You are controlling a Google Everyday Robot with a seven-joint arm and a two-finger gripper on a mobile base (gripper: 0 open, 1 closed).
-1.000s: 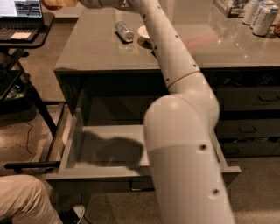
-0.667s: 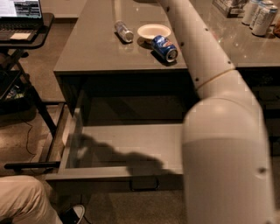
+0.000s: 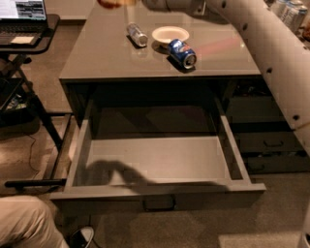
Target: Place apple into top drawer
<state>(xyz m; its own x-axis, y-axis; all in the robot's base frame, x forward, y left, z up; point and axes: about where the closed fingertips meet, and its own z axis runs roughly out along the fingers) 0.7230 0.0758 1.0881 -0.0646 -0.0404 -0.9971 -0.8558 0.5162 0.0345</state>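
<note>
Hand (image 3: 120, 2): top edge of view, above the table's (image 3: 106, 60) far side, clasped on apple (image 3: 108, 3). Top drawer (image 3: 160, 157): pulled open below, ready to receive it.

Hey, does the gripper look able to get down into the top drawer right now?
Probably yes: the top drawer is pulled open, with nothing in it or over it. The gripper is at the picture's top edge by the apple, above the countertop's far side.

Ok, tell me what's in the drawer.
Drawer: only a shadow on its floor; the strip behind the front panel is hidden. Gripper and apple sit at the picture's top.
</note>
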